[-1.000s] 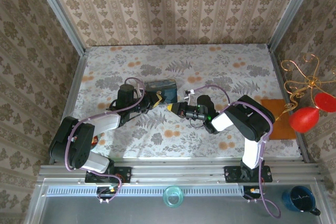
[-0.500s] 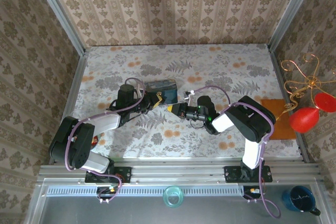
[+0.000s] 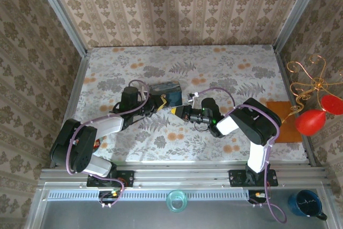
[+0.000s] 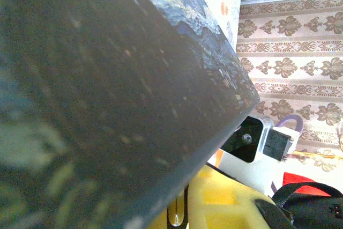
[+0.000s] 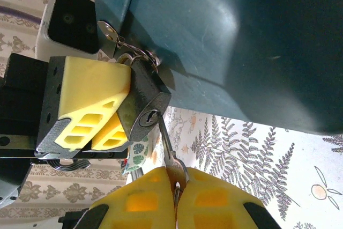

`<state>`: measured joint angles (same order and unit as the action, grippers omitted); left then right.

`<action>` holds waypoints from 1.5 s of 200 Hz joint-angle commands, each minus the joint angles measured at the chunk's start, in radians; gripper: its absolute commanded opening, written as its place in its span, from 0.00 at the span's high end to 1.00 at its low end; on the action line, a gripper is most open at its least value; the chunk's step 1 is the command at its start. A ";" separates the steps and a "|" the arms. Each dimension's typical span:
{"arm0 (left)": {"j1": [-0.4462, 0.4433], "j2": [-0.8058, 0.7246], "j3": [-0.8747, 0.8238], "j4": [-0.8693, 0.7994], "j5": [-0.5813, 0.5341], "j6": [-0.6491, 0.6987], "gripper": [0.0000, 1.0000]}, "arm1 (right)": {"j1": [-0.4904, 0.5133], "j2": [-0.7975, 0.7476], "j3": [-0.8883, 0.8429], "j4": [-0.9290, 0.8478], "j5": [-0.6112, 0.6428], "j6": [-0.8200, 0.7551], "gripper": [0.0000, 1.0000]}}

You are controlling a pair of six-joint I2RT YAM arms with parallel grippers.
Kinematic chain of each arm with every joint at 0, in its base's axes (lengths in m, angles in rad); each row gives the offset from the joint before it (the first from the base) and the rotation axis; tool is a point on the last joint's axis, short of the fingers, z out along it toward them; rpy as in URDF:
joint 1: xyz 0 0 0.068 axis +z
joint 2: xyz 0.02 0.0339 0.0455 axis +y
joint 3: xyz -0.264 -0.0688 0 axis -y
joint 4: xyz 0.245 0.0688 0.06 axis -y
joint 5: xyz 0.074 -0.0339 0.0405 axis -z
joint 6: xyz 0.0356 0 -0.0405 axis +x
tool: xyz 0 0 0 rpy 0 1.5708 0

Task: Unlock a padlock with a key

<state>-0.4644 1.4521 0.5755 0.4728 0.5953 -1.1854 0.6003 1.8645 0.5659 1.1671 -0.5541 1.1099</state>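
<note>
Right claw (image 5: 174, 179) pinches the key (image 5: 165, 142), its tip at the keyhole of the dark, silver-shackled padlock (image 5: 143, 97).

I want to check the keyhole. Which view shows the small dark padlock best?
The right wrist view: the small dark metal padlock is close and sharp, keyhole facing the camera, the silvery key at it. In the top external view it is too small to read; in the left wrist view I cannot find it.
</note>
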 commanded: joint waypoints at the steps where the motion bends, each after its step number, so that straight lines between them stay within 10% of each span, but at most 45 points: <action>1: -0.026 0.003 0.014 0.035 0.040 0.018 0.90 | 0.004 -0.014 0.029 0.019 0.019 -0.021 1.00; 300: -0.005 -0.026 -0.017 -0.004 0.040 0.038 0.90 | 0.002 -0.067 0.003 -0.009 0.051 -0.047 1.00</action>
<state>-0.4641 1.4479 0.5705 0.4622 0.5949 -1.1702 0.6003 1.8393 0.5655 1.1290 -0.5407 1.0958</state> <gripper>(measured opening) 0.109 0.077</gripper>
